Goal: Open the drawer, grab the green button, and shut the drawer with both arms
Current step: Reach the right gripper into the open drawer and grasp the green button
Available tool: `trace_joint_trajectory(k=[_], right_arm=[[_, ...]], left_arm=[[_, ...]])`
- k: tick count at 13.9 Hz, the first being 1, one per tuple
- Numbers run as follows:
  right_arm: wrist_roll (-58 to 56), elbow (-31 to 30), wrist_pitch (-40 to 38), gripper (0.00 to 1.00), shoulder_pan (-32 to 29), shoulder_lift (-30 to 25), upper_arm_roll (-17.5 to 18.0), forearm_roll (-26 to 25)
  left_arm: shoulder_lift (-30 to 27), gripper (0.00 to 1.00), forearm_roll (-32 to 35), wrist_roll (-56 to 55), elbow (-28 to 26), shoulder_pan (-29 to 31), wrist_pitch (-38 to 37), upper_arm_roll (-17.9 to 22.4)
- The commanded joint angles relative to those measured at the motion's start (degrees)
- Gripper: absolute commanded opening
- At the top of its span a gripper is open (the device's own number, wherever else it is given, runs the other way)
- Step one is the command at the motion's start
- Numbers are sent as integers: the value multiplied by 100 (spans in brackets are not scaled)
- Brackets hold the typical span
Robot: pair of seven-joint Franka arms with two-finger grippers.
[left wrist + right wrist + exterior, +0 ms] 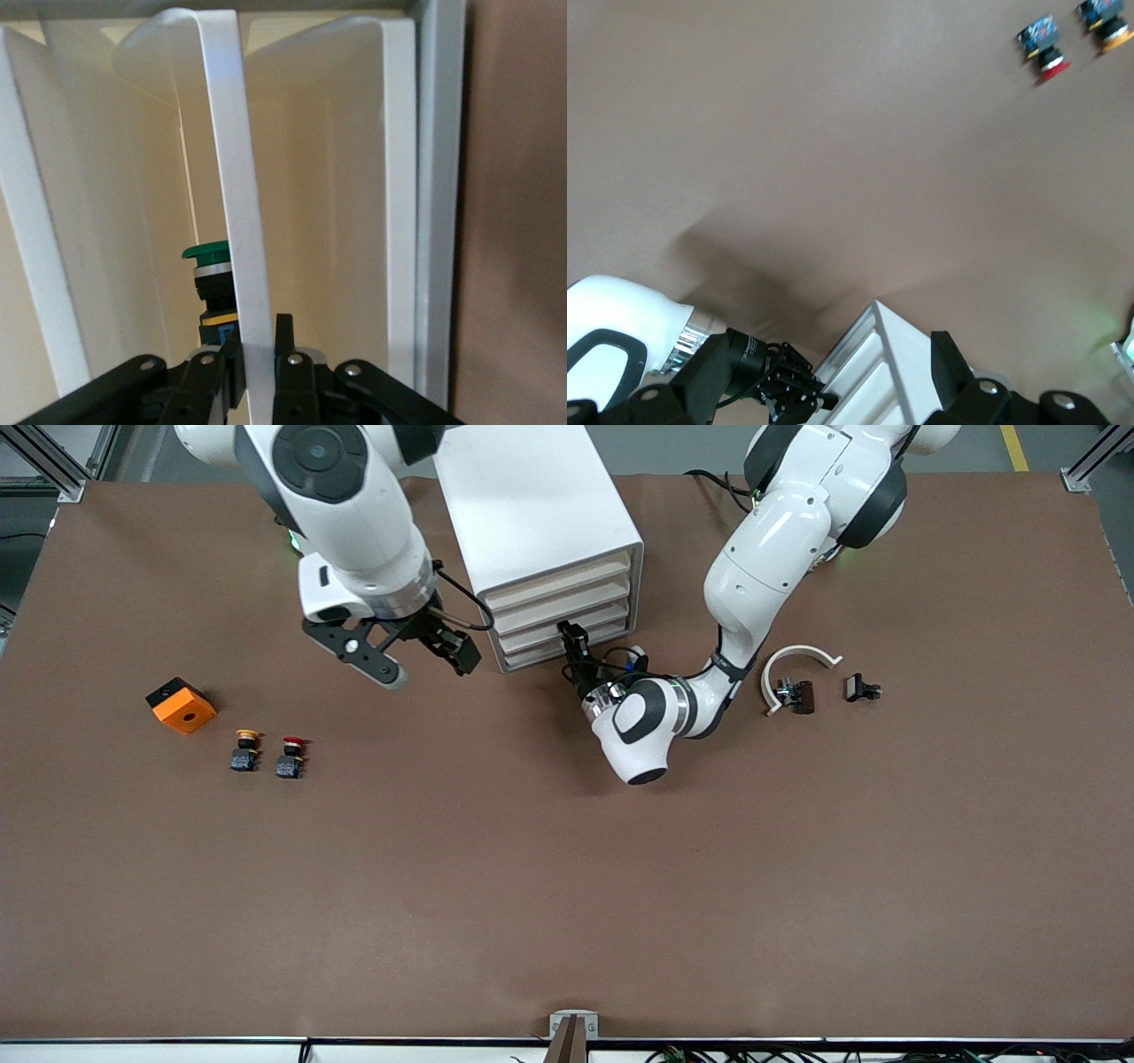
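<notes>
The white cabinet (532, 496) stands at the table's edge farthest from the front camera. My left gripper (572, 639) is at the front of its second drawer (530, 658) from the bottom. In the left wrist view the left gripper (257, 335) is shut on the drawer's white front lip (237, 204), one finger on each face. The green-capped button (209, 253) lies inside the drawer, just past the lip and close to one finger. My right gripper (431, 666) hangs open and empty over the table beside the cabinet, toward the right arm's end. Its fingers (950, 361) frame the cabinet (890, 350) in the right wrist view.
An orange block (182, 705), a yellow-capped button (245, 749) and a red-capped button (291, 755) lie toward the right arm's end. A white curved piece (799, 661) and small dark parts (797, 694) (861, 688) lie toward the left arm's end.
</notes>
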Motion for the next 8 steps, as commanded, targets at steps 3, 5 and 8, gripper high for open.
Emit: trace_joint_trajectory(k=[3, 5, 8], right_arm=[[977, 81, 384, 100, 426, 341, -64, 71], [1371, 72, 568, 100, 497, 482, -64, 89], [1838, -50, 797, 100, 602, 640, -55, 89]], left_arm=[[54, 6, -49, 113, 107, 346, -13, 195], [45, 7, -49, 122, 186, 382, -13, 300], [45, 7, -58, 131, 361, 566, -13, 353]])
